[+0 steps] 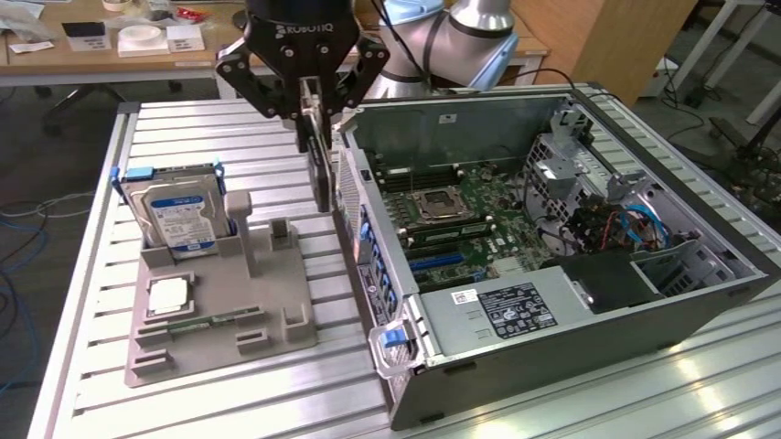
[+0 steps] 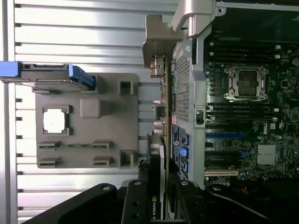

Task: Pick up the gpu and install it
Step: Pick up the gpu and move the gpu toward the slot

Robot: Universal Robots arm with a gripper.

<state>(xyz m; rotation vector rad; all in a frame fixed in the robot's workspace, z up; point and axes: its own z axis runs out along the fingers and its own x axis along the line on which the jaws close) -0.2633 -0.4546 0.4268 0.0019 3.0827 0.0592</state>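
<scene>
In the exterior view the table (image 1: 219,137) is being overlooked from high up, at a slant. In the wrist view it is being seen straight down, from closer, past the gripper (image 2: 158,198) and gpu (image 2: 155,158). The grey fixture plate (image 1: 214,306) and open computer case (image 1: 550,352) are being shared by both.

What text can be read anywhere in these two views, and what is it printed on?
"ROBOTIQ": on the hand.
Label on the hard drive: too small to read.
Sticker on the power supply: too small to read.
Logo on the gpu: "NVIDIA".
</scene>
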